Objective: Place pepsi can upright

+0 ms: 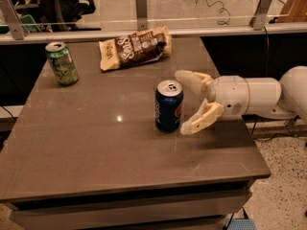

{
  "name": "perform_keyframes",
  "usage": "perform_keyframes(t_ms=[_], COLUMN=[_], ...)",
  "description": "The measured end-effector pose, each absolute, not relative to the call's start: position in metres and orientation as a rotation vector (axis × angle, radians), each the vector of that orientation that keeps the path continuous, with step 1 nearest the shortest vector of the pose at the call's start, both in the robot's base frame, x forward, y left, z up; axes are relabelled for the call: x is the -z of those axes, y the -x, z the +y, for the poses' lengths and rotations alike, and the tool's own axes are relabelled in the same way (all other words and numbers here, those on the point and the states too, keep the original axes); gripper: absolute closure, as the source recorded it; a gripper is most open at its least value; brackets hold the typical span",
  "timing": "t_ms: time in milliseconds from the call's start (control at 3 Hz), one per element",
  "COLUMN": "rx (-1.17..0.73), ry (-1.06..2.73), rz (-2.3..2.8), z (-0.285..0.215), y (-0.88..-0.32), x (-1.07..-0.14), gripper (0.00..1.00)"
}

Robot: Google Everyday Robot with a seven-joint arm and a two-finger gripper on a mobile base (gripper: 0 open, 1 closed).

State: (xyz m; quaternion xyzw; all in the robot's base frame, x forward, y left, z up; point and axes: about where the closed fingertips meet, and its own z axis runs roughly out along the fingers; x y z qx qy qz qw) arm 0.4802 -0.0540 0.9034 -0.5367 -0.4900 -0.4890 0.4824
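Note:
The pepsi can point(168, 106) stands upright on the brown table point(96, 147), right of the middle, its silver top facing up. My gripper point(184, 101) is just right of the can, reaching in from the right on a white arm. Its two cream fingers are spread wide apart, one finger point(193, 78) behind the can and the other point(201, 119) in front of it. Neither finger holds the can; the near one is close to its base.
A green can point(62, 63) stands upright at the table's far left. A brown and cream snack bag point(135, 48) lies at the far middle. A glass barrier with metal posts point(140, 8) runs behind the table. The table's right edge is under my arm.

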Motion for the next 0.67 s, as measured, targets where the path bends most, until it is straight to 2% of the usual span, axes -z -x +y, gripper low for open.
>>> perform_keyframes(t_ms=[333, 667], rx=[1.264, 1.248], ry=[1.354, 1.361], rz=[-1.22, -1.208], z=[-0.0831, -0.081], y=[-0.4654, -0.4648], x=[-0.9509, -0.9514], gripper=[0.0, 0.0])
